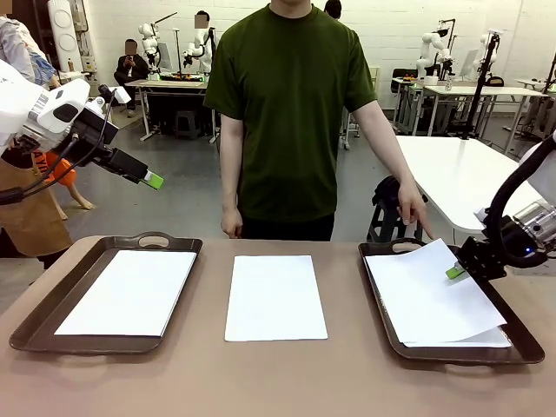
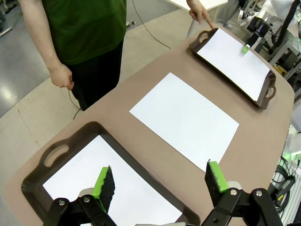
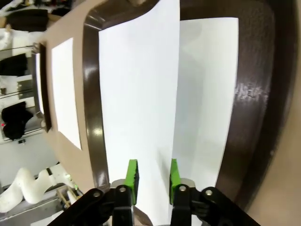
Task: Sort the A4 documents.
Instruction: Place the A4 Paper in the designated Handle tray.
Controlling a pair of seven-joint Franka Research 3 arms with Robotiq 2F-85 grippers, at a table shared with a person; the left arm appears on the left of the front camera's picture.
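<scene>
Three places hold A4 documents. One sheet [image 1: 130, 291] [image 2: 89, 174] lies in the left dark brown tray [image 1: 26, 334] [image 2: 51, 153]. Another [image 1: 274, 295] [image 2: 186, 120] lies flat on the table's middle. In the right tray [image 1: 521, 334] [image 3: 94, 141] a top sheet [image 1: 426, 291] [image 3: 136, 94] rests askew on a lower one [image 1: 495, 340] [image 3: 207, 94]. My right gripper [image 1: 456, 272] [image 3: 153, 176] [image 2: 245, 47] is at the top sheet's right edge, jaws apart, the paper passing between them ungripped. My left gripper [image 1: 152, 180] [image 2: 160, 181] hangs open and high over the left tray.
A person in a green shirt stands at the far side. One hand [image 1: 415, 217] [image 2: 200, 10] points down at the right tray's far handle; the other hand [image 1: 230, 228] hangs by the table's far edge. Bare brown table [image 1: 278, 373] lies in front of the trays.
</scene>
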